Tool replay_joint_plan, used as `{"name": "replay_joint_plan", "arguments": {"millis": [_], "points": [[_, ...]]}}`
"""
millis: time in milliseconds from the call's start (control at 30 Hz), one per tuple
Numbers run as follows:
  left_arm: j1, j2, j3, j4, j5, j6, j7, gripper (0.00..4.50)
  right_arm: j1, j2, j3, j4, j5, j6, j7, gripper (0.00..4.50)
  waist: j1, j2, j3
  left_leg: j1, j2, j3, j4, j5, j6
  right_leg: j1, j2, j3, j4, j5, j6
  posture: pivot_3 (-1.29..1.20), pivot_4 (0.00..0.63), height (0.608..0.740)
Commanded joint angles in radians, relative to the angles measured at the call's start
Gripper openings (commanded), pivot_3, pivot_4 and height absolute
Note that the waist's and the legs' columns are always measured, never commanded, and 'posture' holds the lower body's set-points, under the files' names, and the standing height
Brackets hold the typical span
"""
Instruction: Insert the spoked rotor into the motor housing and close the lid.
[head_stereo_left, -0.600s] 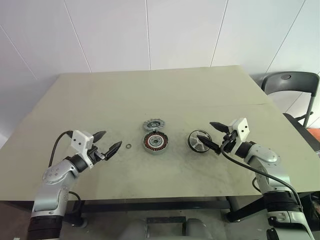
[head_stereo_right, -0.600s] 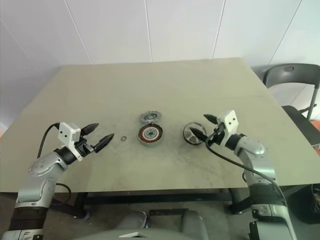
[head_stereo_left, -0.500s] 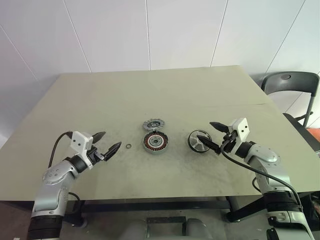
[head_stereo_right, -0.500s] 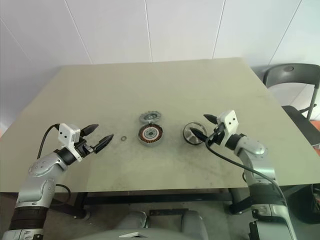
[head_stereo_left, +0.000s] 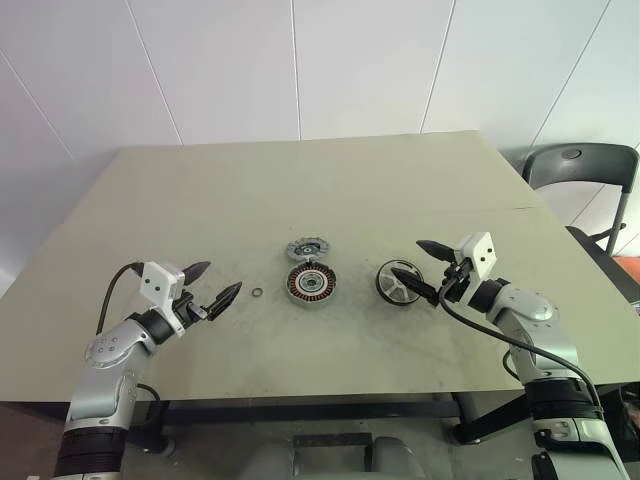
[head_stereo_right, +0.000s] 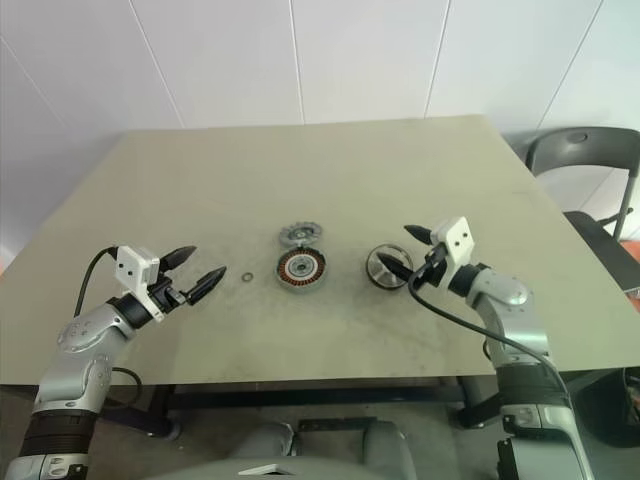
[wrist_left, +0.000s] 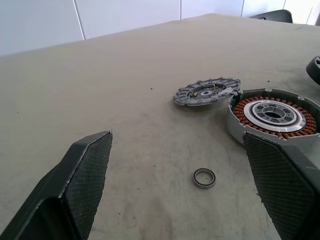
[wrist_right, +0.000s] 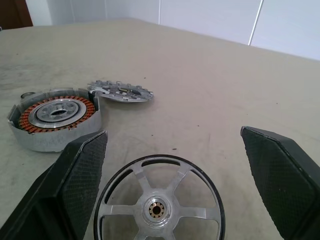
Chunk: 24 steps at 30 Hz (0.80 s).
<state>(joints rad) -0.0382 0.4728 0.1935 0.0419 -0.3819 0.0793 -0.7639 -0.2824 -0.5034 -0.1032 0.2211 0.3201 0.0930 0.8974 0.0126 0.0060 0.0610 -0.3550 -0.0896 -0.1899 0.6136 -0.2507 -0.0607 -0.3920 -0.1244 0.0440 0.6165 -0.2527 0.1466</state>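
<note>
A dull olive worktop (head_stereo_left: 200, 200) sits against white panelled walls, with a dark chair (head_stereo_left: 585, 175) off at the right corner. Mid-worktop lies the motor housing (head_stereo_left: 309, 285), the lid (head_stereo_left: 307, 247) touching its far edge, a small washer (head_stereo_left: 257, 292) to its left and the spoked rotor (head_stereo_left: 398, 282) to its right. Left gripper (head_stereo_left: 212, 285) spread wide, empty, near the washer. Right gripper (head_stereo_left: 418, 263) spread wide too, above the rotor, holding nothing.
</note>
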Motion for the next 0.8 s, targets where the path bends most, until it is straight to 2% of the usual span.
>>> {"name": "replay_joint_plan", "arguments": {"millis": [33, 500, 700, 800], "points": [[-0.015, 0.012, 0.012, -0.021, -0.003, -0.009, 0.001, 4.43, -0.015, -0.007, -0.008, -0.011, 0.004, -0.023, 0.007, 4.50, 0.000, 0.000, 0.000, 0.000, 0.000, 0.000, 0.000, 0.000, 0.000, 0.000, 0.000, 0.000, 0.000, 0.000, 0.000, 0.00, 0.000, 0.740], [-0.017, 0.016, 0.014, -0.043, -0.007, 0.007, 0.010, 4.43, -0.025, -0.010, 0.003, -0.014, -0.001, -0.014, 0.015, 4.50, 0.000, 0.000, 0.000, 0.000, 0.000, 0.000, 0.000, 0.000, 0.000, 0.000, 0.000, 0.000, 0.000, 0.000, 0.000, 0.00, 0.000, 0.740], [-0.013, 0.021, 0.021, -0.026, -0.006, -0.003, -0.003, 4.43, -0.079, -0.077, 0.119, -0.112, -0.062, 0.082, 0.076, 4.50, -0.003, 0.000, 0.000, 0.000, 0.000, 0.001, 0.000, 0.000, 0.000, -0.001, 0.000, 0.001, 0.000, 0.000, 0.000, 0.00, 0.000, 0.740], [-0.008, 0.022, 0.022, -0.021, -0.007, -0.009, -0.014, 4.43, -0.159, -0.115, 0.207, -0.187, -0.061, 0.205, 0.159, 4.50, -0.003, 0.000, 0.000, 0.000, 0.001, 0.002, 0.000, 0.000, 0.000, -0.001, 0.002, 0.002, 0.000, 0.001, 0.000, 0.00, 0.000, 0.740]]}}
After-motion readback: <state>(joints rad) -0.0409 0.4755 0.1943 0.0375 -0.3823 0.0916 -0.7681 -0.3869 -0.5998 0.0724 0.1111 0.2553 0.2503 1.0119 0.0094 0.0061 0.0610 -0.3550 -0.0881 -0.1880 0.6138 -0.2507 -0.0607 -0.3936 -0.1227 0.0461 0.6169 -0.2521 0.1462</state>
